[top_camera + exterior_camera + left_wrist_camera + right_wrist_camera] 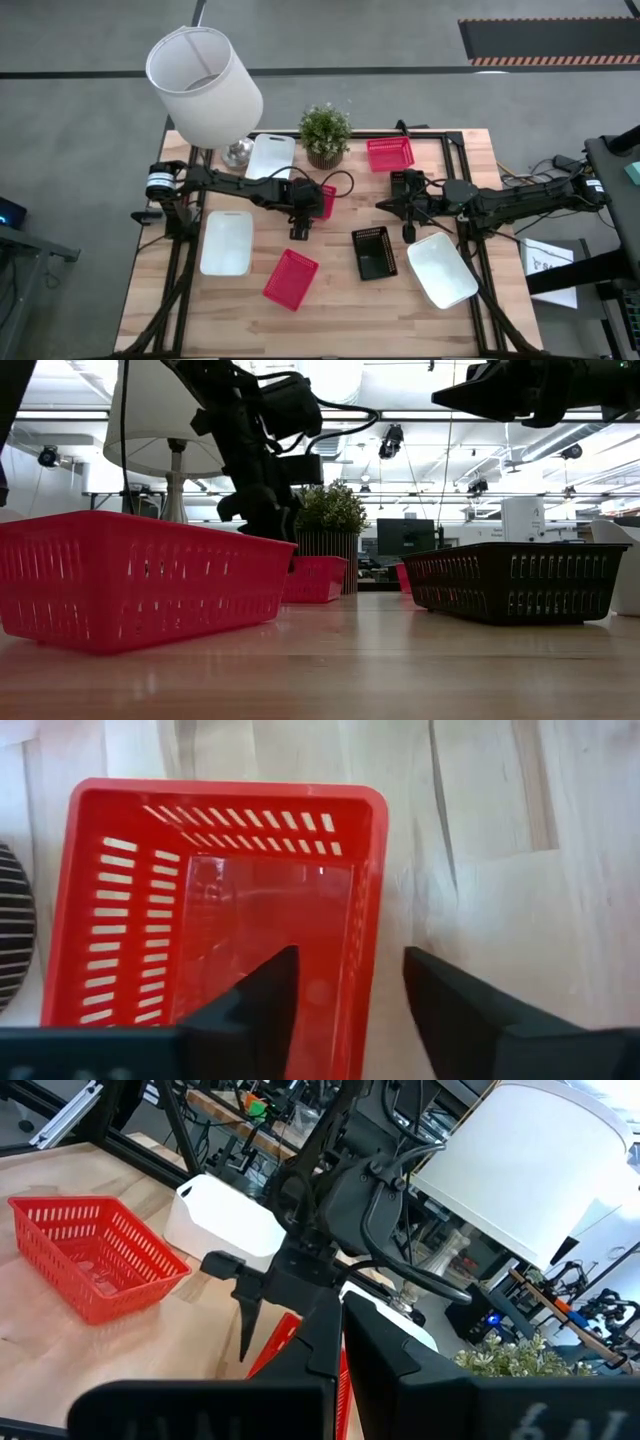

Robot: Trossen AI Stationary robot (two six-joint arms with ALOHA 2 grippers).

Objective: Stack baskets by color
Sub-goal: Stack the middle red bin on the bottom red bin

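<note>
A red basket [215, 910] sits flat on the table in front of the potted plant, also seen as the red basket [325, 200]. My left gripper [350, 955] is open and slants down over its near long wall; one finger stands inside the basket, the other outside. I cannot tell whether either finger touches the wall. My right gripper [340, 1350] is shut, level and raised above the table's right half [385, 203]. Two more red baskets [291, 279] [390, 153], a black basket [374, 252] and white baskets [227, 242] [441, 270] [271, 155] lie flat around them.
A big white lampshade [205, 85] on a metal foot stands at the far left corner. A potted plant [325, 135] stands at the far middle. In the low view the near red basket [130, 575] and the black basket [510, 580] stand closest to the front edge.
</note>
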